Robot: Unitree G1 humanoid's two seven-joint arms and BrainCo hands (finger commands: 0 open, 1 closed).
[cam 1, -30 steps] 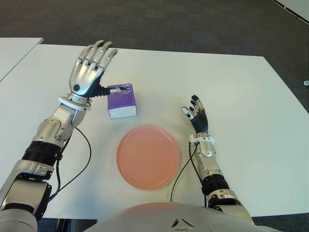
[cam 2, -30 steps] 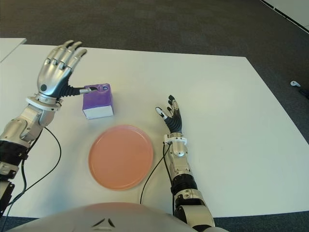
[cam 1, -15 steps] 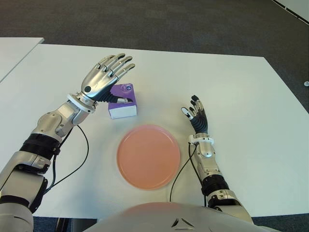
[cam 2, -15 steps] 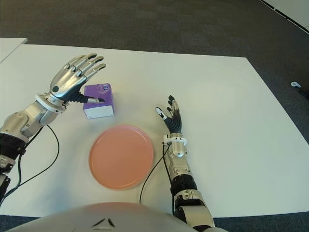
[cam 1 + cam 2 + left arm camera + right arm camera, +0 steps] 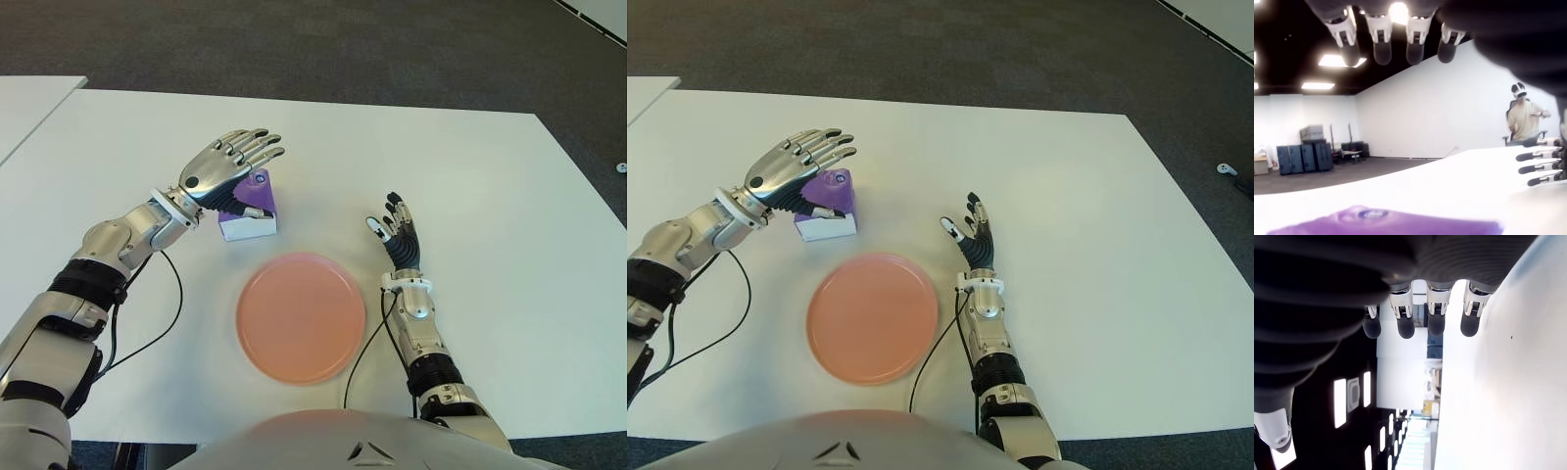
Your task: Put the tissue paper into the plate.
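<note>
Purple and white, the tissue box (image 5: 249, 205) sits on the table (image 5: 490, 176) just behind the plate (image 5: 301, 316) and toward its left, apart from the rim. Over the box the left hand (image 5: 227, 166) is held palm-down, its fingers (image 5: 257, 145) stretched out nearly flat and spread, reaching past the box's top so that the box lies under the palm and the finger bases. Its thumb shows low across the front of the box's top, though whether it touches cannot be told. From the left wrist view the box's purple top (image 5: 1386, 223) lies below the straight fingertips (image 5: 1382, 46) with open space between them, so nothing is gripped. Right of the plate, the right hand (image 5: 398, 231) shows above the table with fingers extended and loosely apart, holding nothing. Beyond the table, a seated person (image 5: 1525, 120) appears in the left wrist view.
</note>
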